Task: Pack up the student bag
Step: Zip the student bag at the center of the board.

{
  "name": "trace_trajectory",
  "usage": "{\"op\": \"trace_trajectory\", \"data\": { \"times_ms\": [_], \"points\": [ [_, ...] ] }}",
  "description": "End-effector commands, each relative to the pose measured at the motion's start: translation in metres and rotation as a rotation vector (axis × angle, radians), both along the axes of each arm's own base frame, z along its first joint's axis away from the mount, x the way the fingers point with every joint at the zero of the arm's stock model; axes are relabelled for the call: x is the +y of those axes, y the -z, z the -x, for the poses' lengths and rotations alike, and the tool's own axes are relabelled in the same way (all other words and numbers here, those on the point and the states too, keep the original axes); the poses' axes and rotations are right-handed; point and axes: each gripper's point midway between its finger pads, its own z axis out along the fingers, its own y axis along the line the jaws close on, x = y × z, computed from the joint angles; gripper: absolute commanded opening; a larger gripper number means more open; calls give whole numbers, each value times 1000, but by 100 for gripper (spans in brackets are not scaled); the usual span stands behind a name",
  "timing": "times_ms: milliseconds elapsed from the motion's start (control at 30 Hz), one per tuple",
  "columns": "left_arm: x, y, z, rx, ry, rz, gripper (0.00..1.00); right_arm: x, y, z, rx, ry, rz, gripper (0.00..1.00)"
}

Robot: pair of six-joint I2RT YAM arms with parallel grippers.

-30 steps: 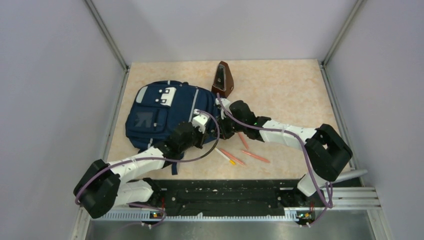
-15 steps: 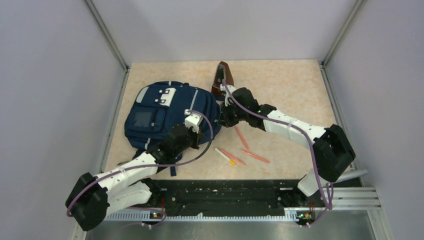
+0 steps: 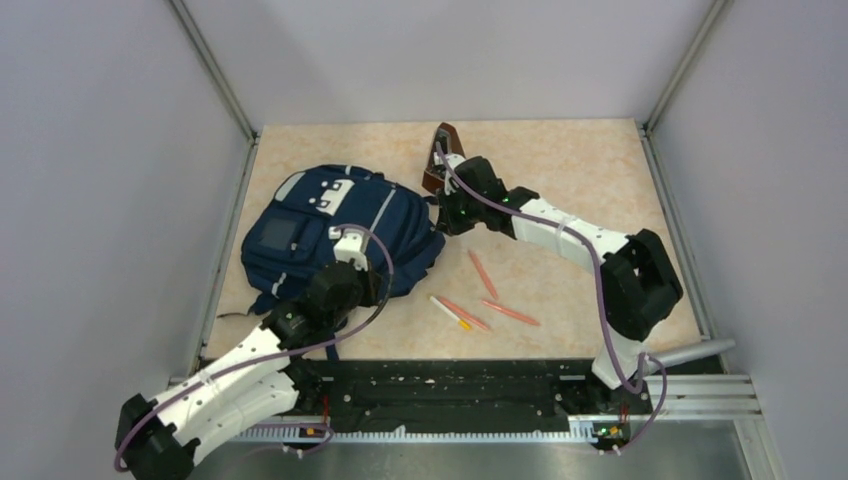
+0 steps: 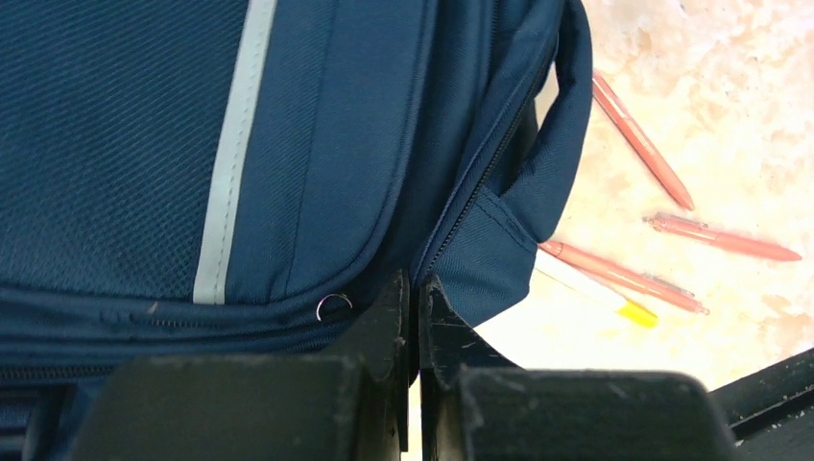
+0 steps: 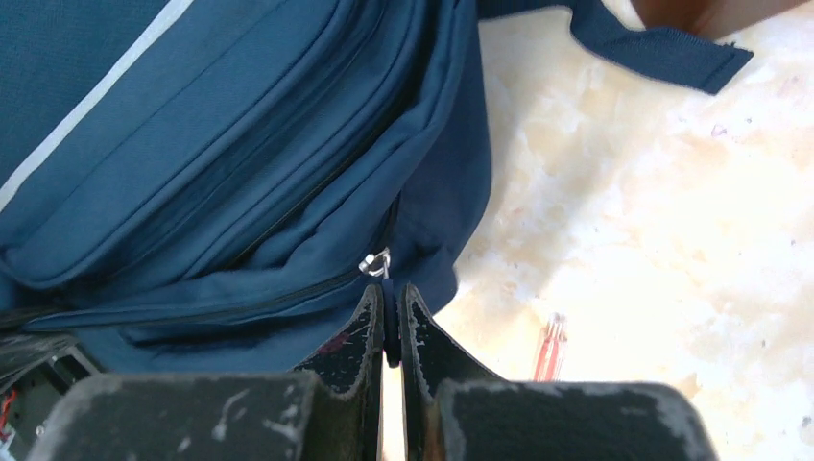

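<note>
The student bag (image 3: 325, 228) lies flat at the left of the table, navy with light-grey stripes. My left gripper (image 3: 378, 272) is at its near right edge. In the left wrist view its jaws (image 4: 415, 288) are shut on the bag's fabric beside a zip line, with a small metal ring (image 4: 333, 305) just left of them. My right gripper (image 3: 443, 214) is at the bag's far right edge. In the right wrist view it (image 5: 389, 307) is shut on a dark zipper pull (image 5: 388, 331) that hangs from a metal ring (image 5: 376, 261).
Several orange pens (image 3: 480, 270) (image 3: 510, 312) and a white pen with a yellow tip (image 3: 452, 314) lie on the table right of the bag. A brown wedge-shaped object (image 3: 443, 155) stands behind the bag. Walls enclose the table on three sides.
My left arm has drawn back toward the near left with its grip on the bag, and the bag has shifted left. My right gripper has moved farther back along the bag's right edge.
</note>
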Motion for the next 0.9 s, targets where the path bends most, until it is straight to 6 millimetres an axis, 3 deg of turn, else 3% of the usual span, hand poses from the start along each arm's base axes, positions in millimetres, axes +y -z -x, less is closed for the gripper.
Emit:
{"op": "trace_trajectory", "data": {
  "times_ms": [0, 200, 333, 400, 433, 533, 600, 700, 867],
  "points": [
    [45, -22, 2, -22, -223, 1, 0, -30, -22, -60, -152, 148, 50, 0],
    [72, -41, 18, -14, -353, 64, 0, -27, -13, -71, -177, 175, 38, 0],
    [81, -60, 25, -46, -360, 94, 0, -15, -11, -60, -151, 113, -18, 0],
    [79, -73, 27, -74, -323, 105, 11, -7, -18, -50, -154, 66, -62, 0],
    [77, -80, 27, -91, -304, 106, 24, -4, -20, -45, -159, 46, -75, 0],
    [61, -103, 25, -135, -206, 128, 58, 5, -24, -28, -170, -5, -89, 0],
    [47, -116, 21, -158, -145, 147, 68, 10, -22, -17, -161, -31, -99, 0],
    [19, -125, 9, -159, -64, 167, 72, 16, -22, -8, -147, -47, -133, 0],
    [-29, -108, -20, -102, 26, 170, 72, 22, -23, -1, -129, -59, -161, 0]
  ]
}}
